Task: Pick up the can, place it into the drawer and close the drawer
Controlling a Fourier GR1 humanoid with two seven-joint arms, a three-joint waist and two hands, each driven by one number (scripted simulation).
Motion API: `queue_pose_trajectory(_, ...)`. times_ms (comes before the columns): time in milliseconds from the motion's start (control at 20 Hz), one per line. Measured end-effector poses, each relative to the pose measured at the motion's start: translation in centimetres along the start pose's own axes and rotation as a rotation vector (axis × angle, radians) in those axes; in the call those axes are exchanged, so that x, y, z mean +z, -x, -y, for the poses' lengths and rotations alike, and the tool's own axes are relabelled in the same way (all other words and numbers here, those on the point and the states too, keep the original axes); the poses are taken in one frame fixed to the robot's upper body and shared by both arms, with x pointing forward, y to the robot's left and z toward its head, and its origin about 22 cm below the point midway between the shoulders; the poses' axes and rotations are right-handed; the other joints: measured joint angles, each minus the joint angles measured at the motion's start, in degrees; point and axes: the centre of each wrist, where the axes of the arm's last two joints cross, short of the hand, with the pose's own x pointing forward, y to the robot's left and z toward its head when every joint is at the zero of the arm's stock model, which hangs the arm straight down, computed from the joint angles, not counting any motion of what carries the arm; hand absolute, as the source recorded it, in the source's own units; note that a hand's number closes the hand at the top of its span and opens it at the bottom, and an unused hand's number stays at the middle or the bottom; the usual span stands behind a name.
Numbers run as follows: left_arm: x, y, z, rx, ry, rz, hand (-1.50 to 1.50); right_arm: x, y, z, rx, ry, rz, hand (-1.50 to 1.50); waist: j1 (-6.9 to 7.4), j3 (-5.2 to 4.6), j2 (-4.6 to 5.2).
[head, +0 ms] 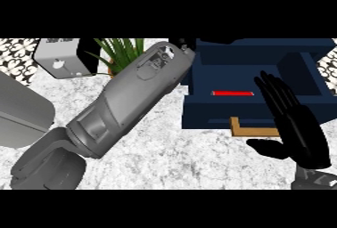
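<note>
The white-and-grey speckled stone bench [197, 156] fills the view. Across it the left grey forearm [125, 102] slants up from the lower left toward the top middle. Its left robot hand [182, 44] shows only as a dark tip at the rim of the drawer, so I cannot tell how its fingers stand.

On the right sits the dark blue open drawer box [217, 113], with a tan wooden handle [253, 130] along its front. Inside the drawer lies a red strip [233, 93], which seems to be the red can, low in the compartment.

The right robot hand [302, 133] stands in front of the drawer's right part, fingers straight and spread upward, thumb out to the left, holding nothing.

Behind the forearm are a grey metal toaster-like appliance [63, 60] and a green spiky potted plant [121, 49].
</note>
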Motion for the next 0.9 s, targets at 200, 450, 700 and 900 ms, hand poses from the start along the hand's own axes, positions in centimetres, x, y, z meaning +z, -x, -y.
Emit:
queue_pose_trajectory(200,-0.6,-0.6,-1.5,-0.004,-0.006,-0.001,-1.50,-0.6,1.1,-3.1,0.019,0.022,-0.032,-1.50,0.60,0.02,-0.20)
queue_pose_trajectory(450,-1.1,-1.2,-3.9,-0.014,-0.015,-0.007,-1.50,-2.1,2.7,-5.4,0.048,0.053,-0.058,-1.50,1.26,-0.34,-0.71)
queue_pose_trajectory(700,-1.3,-2.0,-6.5,-0.014,-0.015,-0.007,-1.50,-4.2,3.9,-6.6,0.090,0.078,-0.068,-1.50,1.78,-0.82,-1.12)
queue_pose_trajectory(900,-1.0,-1.6,-8.2,-0.016,-0.008,-0.009,-1.50,-5.8,4.8,-7.7,0.149,0.106,-0.079,-1.50,2.32,-1.09,-1.19)
